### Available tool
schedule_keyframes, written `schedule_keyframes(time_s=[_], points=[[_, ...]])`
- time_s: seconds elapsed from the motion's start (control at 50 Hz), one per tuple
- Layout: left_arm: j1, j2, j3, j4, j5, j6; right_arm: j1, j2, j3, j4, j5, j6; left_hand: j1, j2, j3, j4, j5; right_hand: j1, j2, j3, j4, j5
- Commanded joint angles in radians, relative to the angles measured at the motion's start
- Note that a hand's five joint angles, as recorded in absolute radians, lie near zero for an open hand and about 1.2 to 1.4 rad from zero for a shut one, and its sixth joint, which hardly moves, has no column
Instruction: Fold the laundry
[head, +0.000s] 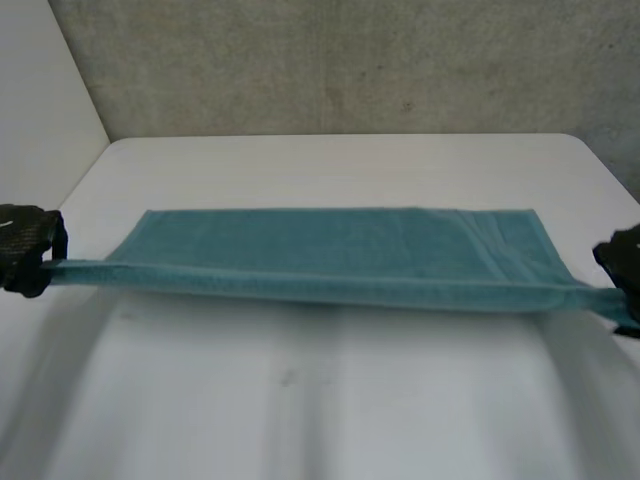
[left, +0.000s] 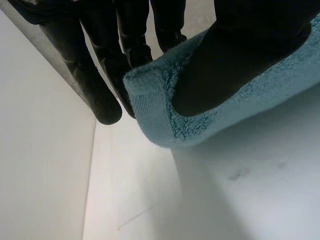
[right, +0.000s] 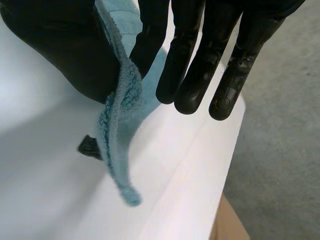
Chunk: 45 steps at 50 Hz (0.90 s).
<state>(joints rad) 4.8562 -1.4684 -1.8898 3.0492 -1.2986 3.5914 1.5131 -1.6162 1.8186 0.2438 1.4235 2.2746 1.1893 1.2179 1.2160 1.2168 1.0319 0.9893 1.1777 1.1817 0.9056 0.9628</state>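
Pinched at both near corners, the towel (head: 340, 250) stretches taut between left hand (head: 25, 245) and right hand (head: 620, 262), its far part on the table (head: 330, 160). The fold looks half made, the raised edge not yet laid over.

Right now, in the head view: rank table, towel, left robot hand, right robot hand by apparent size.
1. table
2. towel
3. left robot hand and right robot hand: about alike, both cut off at the view's edges, so unranked.

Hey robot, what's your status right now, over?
Left hand pinching teal towel corner. Right hand pinching opposite corner. Near edge lifted, stretched taut above white table.
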Motion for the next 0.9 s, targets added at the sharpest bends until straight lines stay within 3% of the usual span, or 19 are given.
schedule_keyframes(time_s=[0.02,0.14,0.22,0.32,0.38,0.44,0.74,0.76,0.78,0.8,0.82,0.9], points=[[0.026,0.03,-0.026,-0.076,0.133,0.004,-0.036,-0.056,-0.027,0.045,-0.067,-0.112,0.207,0.178,0.18,0.179,0.19,0.407,0.219,0.215,0.491,0.259],[0.019,-0.107,0.0,-0.033,0.128,0.01,-0.03,0.087,-0.047,-0.061,-0.101,-0.104,0.207,0.178,0.18,0.179,0.19,0.407,0.219,0.215,0.491,0.259],[-0.056,-0.276,0.112,0.022,0.091,0.003,0.018,0.256,-0.117,-0.172,-0.081,-0.106,0.207,0.178,0.18,0.179,0.19,0.407,0.219,0.215,0.491,0.259],[-0.138,-0.441,0.259,0.066,-0.001,-0.002,0.143,0.468,-0.278,-0.27,0.001,-0.093,0.207,0.178,0.18,0.179,0.19,0.407,0.219,0.215,0.491,0.259],[-0.188,-0.585,0.42,0.126,-0.102,0.0,0.159,0.571,-0.361,-0.328,0.05,-0.081,0.207,0.178,0.18,0.179,0.19,0.407,0.219,0.215,0.491,0.259],[-0.217,-0.674,0.532,0.155,-0.145,0.003,0.167,0.654,-0.442,-0.38,0.066,-0.067,0.207,0.178,0.18,0.179,0.19,0.407,0.219,0.215,0.491,0.259],[-0.26,-0.943,0.828,0.197,-0.205,0.02,0.197,0.933,-0.745,-0.508,0.101,-0.053,0.207,0.178,0.18,0.179,0.19,0.407,0.219,0.215,0.491,0.259],[-0.265,-0.952,0.827,0.22,-0.203,0.027,0.203,0.947,-0.757,-0.511,0.103,-0.049,0.207,0.178,0.18,0.179,0.19,0.207,0.019,0.015,0.291,0.059],[-0.265,-0.952,0.827,0.22,-0.203,0.027,0.203,0.947,-0.757,-0.511,0.103,-0.049,0.207,0.178,0.18,0.179,0.19,0.205,0.017,0.013,0.289,0.057],[-0.27,-0.957,0.822,0.25,-0.203,0.038,0.213,0.955,-0.76,-0.514,0.106,-0.044,-0.162,-0.19,-0.189,-0.189,-0.179,-0.556,-0.744,-0.748,-0.472,-0.704],[-0.28,-0.957,0.815,0.282,-0.203,0.052,0.219,0.957,-0.762,-0.518,0.11,-0.035,-0.904,-0.932,-0.93,-0.931,-0.921,-0.815,-1.003,-1.007,-0.731,-0.963],[-0.305,-0.946,0.781,0.339,-0.203,0.082,0.219,0.957,-0.756,-0.524,0.121,0.005,-1.015,-1.043,-1.042,-1.042,-1.032,-0.815,-1.003,-1.007,-0.731,-0.963]])
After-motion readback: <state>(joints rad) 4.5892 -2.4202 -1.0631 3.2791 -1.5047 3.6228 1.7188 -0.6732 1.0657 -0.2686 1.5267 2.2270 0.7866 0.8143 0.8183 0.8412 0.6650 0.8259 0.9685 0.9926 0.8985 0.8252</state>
